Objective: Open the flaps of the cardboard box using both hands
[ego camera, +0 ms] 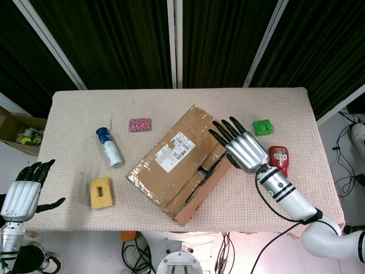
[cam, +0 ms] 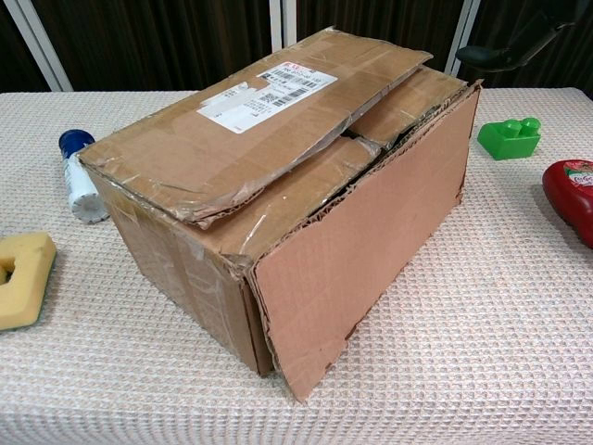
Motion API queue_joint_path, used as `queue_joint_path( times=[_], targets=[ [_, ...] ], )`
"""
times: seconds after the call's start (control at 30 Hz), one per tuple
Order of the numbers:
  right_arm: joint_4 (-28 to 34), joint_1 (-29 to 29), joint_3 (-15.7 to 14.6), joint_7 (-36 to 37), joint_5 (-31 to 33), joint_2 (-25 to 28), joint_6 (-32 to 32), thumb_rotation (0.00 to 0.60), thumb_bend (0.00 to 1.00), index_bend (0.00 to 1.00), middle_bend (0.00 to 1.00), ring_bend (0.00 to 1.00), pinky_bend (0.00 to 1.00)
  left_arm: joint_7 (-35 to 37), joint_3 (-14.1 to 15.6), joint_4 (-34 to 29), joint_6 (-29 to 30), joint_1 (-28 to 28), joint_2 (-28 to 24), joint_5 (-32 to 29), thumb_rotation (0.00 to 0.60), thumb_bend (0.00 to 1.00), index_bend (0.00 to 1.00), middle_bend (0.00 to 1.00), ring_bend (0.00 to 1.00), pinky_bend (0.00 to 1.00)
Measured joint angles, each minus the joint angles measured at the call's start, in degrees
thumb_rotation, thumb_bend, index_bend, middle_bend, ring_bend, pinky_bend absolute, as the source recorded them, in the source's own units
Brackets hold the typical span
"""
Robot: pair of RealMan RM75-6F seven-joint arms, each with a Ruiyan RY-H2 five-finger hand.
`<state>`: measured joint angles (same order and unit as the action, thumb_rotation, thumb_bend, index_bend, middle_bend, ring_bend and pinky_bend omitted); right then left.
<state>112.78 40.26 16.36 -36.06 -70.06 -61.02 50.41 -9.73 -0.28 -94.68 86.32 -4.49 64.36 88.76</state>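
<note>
A worn cardboard box (ego camera: 177,162) (cam: 278,195) with a white shipping label sits mid-table, turned diagonally. Its top flaps lie mostly down, with a dark gap between them; the right flap hangs down over the box's side. My right hand (ego camera: 244,147) hovers over the box's right edge, fingers spread and fingertips (ego camera: 219,134) over the far corner; it holds nothing. In the chest view only dark fingertips (cam: 505,51) show above the box's far corner. My left hand (ego camera: 25,188) hangs off the table's left front corner, fingers apart, far from the box.
Left of the box lie a blue-capped white bottle (ego camera: 109,147), a yellow sponge (ego camera: 100,192) and a pink patterned pad (ego camera: 140,124). To the right sit a green toy block (ego camera: 263,127) and a red ketchup bottle (ego camera: 279,160). The table (ego camera: 74,108) has a woven cloth.
</note>
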Motion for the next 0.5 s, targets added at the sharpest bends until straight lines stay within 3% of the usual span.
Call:
queue_joint_path(
  times=[0.2, 0.5],
  targets=[
    [-0.01, 2.49, -1.49, -3.35, 3.47, -2.22, 0.76, 0.6, 0.42, 0.0, 0.0, 0.0, 0.0, 0.12, -0.34, -0.01, 0.17, -0.08, -0.05, -0.07, 0.443, 0.02, 0.1, 0.18, 0.13, 0.2],
    [-0.91, 4.12, -3.4, -5.97, 3.84, -3.44, 2.83, 0.6, 0.38, 0.0, 0.0, 0.0, 0.0, 0.68, 0.07, 0.58, 0.33, 0.33, 0.25, 0.14, 0.453, 0.02, 0.1, 0.18, 0.13, 0.2]
  ],
)
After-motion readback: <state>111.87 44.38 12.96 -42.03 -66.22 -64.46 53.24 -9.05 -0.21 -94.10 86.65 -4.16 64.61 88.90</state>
